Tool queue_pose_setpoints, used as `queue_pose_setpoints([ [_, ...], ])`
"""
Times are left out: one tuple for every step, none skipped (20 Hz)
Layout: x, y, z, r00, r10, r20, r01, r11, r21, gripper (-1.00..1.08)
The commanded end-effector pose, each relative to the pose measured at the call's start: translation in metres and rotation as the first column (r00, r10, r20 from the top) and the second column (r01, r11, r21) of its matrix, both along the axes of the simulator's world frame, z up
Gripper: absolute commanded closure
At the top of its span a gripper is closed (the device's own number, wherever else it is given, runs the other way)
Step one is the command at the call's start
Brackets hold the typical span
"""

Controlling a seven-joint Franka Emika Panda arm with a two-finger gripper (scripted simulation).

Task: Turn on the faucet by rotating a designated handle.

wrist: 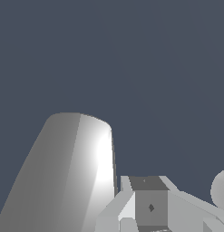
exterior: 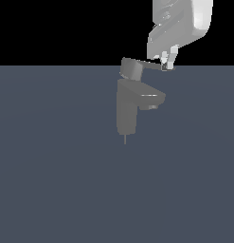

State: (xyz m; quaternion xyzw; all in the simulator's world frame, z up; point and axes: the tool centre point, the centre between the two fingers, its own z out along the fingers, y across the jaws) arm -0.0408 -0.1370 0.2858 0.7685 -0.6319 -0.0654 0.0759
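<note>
The handle (exterior: 142,66) sits right on top of the faucet (exterior: 128,109), a thin flat lever running out from its short round cap toward the exterior view's right, tapering as it goes, and its tip lands right at the gripper (exterior: 167,64). That is the relation everything turns on: the lever's long axis lies roughly level and points straight at the fingers (exterior: 172,57), which come down from above and meet it at the far end, well out from the cap. Whether they sit around the tip or just beside it, the exterior view is too small to settle, and how wide they stand cannot be told either. Below the lever, the blocky spout (exterior: 151,100) juts to the same side, clear of the gripper, and the upright body stands on the flat grey-blue worktop (exterior: 52,180), near the middle of the exterior view. The wrist view gives a different story: a broad, brightly lit grey surface fills one side, probably part of the faucet seen close, with blocky pale parts of the hand (wrist: 149,206) beside it, but no clear sight of the lever. A push at the tip looks like the move to swing it round the cap.
</note>
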Motion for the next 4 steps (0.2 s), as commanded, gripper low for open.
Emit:
queue_pose_setpoints([
  [0.0046, -0.021, -0.0012, 1.0, -0.026, 0.003, 0.026, 1.0, -0.005, 1.08],
  [0.0071, -0.0235, -0.0014, 1.0, -0.027, 0.004, 0.027, 1.0, -0.005, 1.08],
  [0.0096, -0.0259, -0.0017, 1.0, -0.028, 0.004, 0.028, 1.0, -0.005, 1.08],
  [0.0096, -0.0259, -0.0017, 1.0, -0.028, 0.004, 0.028, 1.0, -0.005, 1.08],
])
